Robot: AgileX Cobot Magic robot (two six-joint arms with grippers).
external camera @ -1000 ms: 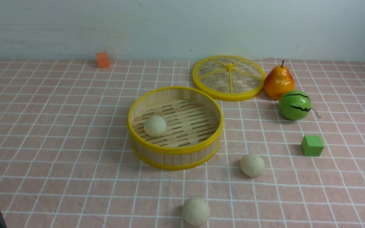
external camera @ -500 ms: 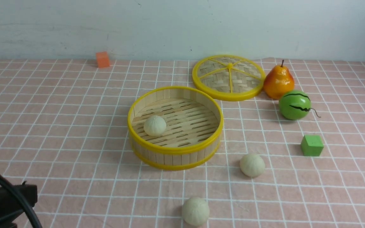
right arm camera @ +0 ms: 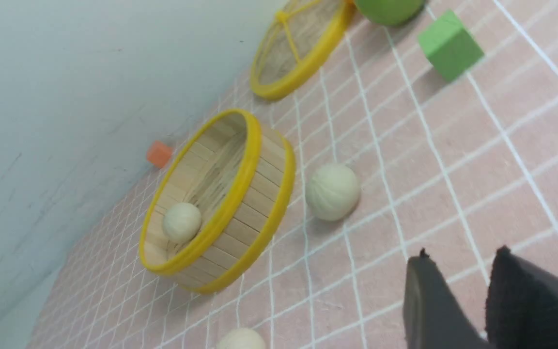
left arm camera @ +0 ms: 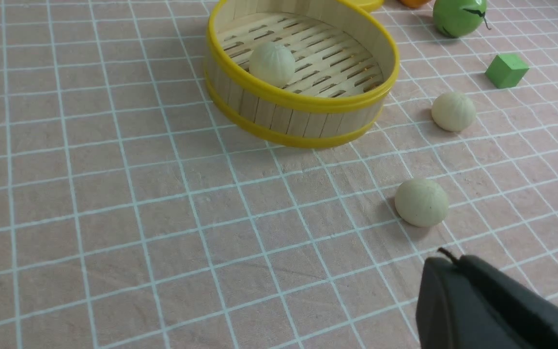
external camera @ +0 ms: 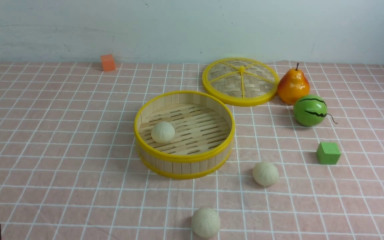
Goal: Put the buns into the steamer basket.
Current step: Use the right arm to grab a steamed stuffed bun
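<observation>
A round bamboo steamer basket with yellow rims sits in the middle of the pink checked cloth. One small cream-white bun lies inside it, on the left. A second cream-white bun lies on the cloth in front of the basket, to its right. A third cream-white bun lies nearer still. A flat woven lid with yellow spokes lies behind the basket, to the right. An orange-yellow toy pear stands just beside the lid, on its right. A green toy watermelon ball sits just in front of the pear. A green cube sits in front of the ball. A small orange cube sits far back on the left.
</observation>
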